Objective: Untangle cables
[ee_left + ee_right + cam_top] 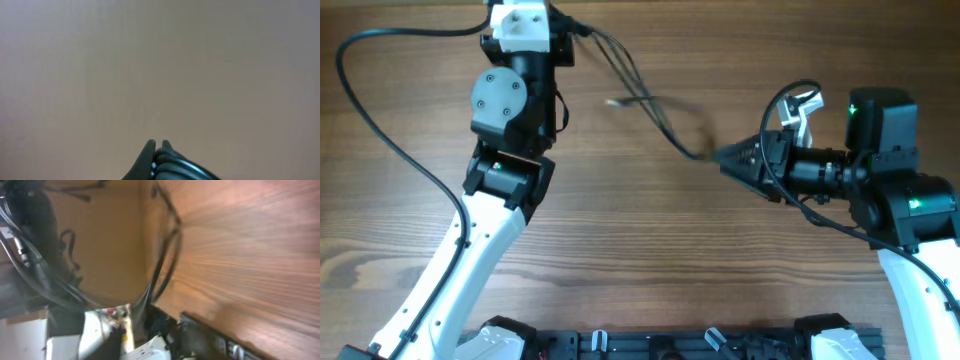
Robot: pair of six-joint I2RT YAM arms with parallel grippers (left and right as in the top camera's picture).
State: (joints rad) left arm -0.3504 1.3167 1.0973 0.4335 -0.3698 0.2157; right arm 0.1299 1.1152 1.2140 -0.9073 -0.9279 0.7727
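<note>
Almost the whole picture is filled by one plain surface (160,60), grey on the left and turning to a warmer beige-pink toward the right. It is much out of focus, so I cannot tell if it is the bench. At the near edge, a little left of the middle, the left hand (156,146) comes up into view. Its two dark fingertips (149,150) stand closed, almost touching. A bunch of dark, glossy, curved strands, the cables (176,168), sits between and just behind them, touching them, and leaves the picture at the near right.
</note>
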